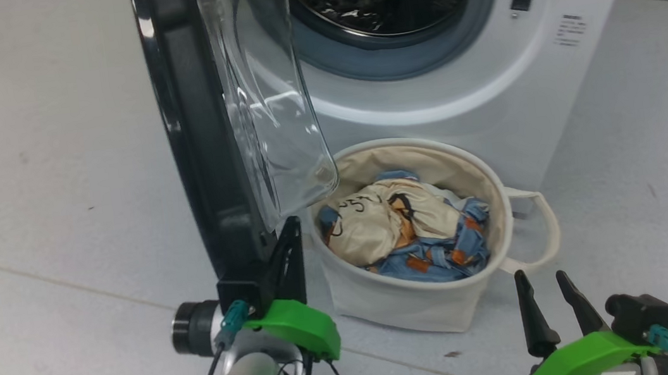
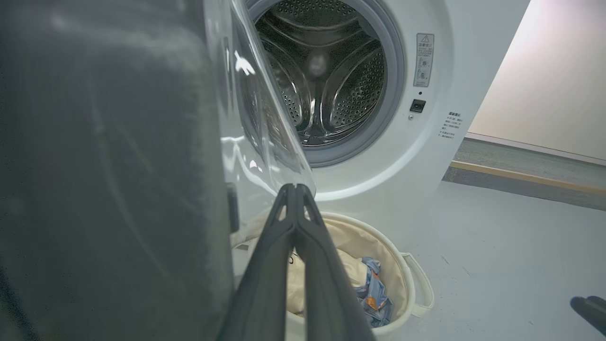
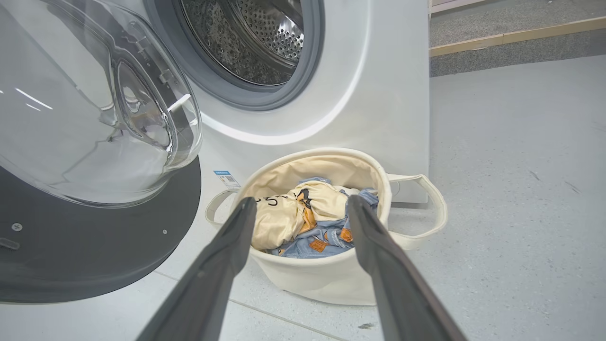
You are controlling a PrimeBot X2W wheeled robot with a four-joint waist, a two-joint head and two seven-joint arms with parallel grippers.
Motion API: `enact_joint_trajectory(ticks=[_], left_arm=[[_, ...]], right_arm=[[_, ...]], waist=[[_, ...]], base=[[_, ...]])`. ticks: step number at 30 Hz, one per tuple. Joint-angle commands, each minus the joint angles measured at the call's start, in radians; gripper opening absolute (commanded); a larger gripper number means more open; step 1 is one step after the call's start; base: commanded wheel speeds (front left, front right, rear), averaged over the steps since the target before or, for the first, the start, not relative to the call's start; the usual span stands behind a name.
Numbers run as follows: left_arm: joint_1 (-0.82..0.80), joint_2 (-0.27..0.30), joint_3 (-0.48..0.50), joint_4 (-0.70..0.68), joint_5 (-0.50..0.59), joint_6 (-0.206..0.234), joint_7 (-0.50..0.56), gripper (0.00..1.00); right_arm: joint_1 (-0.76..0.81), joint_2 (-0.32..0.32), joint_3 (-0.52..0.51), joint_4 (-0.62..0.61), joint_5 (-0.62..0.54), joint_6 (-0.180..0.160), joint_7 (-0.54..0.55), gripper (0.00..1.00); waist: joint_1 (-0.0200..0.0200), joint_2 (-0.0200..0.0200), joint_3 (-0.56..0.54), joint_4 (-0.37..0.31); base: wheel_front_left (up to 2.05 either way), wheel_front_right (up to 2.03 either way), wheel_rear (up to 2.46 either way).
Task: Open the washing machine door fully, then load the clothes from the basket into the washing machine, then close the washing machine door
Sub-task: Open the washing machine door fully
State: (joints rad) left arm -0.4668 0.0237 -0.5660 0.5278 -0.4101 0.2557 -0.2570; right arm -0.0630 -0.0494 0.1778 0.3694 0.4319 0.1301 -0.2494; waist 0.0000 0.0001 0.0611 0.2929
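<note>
The washing machine (image 1: pixel 483 54) stands ahead with its drum mouth (image 2: pixel 326 76) uncovered. The washing machine door (image 1: pixel 200 134) is swung out edge-on toward me, its glass bowl (image 3: pixel 85 109) bulging right. My left gripper (image 1: pixel 291 231) is shut, with its fingers (image 2: pixel 296 222) right beside the door's lower inner edge, just under the glass. The basket (image 1: pixel 412 305) sits on the floor before the washer, holding the clothes (image 1: pixel 403 230), cream and light-blue with orange patches. My right gripper (image 1: pixel 544 289) is open and empty, low to the basket's right, its fingers (image 3: pixel 374 232) framing the basket.
Pale grey floor (image 1: pixel 40 185) spreads to the left and right of the washer. A wooden strip (image 3: pixel 516 35) and darker flooring lie beyond the washer's right side. The basket's loop handle (image 1: pixel 542 225) sticks out toward my right gripper.
</note>
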Motion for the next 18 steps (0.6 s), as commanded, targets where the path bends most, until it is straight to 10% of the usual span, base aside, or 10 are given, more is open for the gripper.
enact_joint_trajectory(ticks=[1,18], left_arm=[[-0.024,0.028,0.051,-0.030,0.006,0.005,-0.005,0.00],[0.032,0.069,0.163,-0.095,0.019,0.035,-0.005,0.00]], right_arm=[[-0.042,-0.001,0.019,-0.024,-0.009,0.001,-0.012,1.00],[-0.045,-0.001,0.015,0.015,-0.011,0.001,-0.012,1.00]], waist=[[0.0000,-0.0001,-0.001,0.019],[0.0000,-0.0001,-0.001,0.146]], base=[[0.00,0.00,0.00],[0.00,0.00,0.00]])
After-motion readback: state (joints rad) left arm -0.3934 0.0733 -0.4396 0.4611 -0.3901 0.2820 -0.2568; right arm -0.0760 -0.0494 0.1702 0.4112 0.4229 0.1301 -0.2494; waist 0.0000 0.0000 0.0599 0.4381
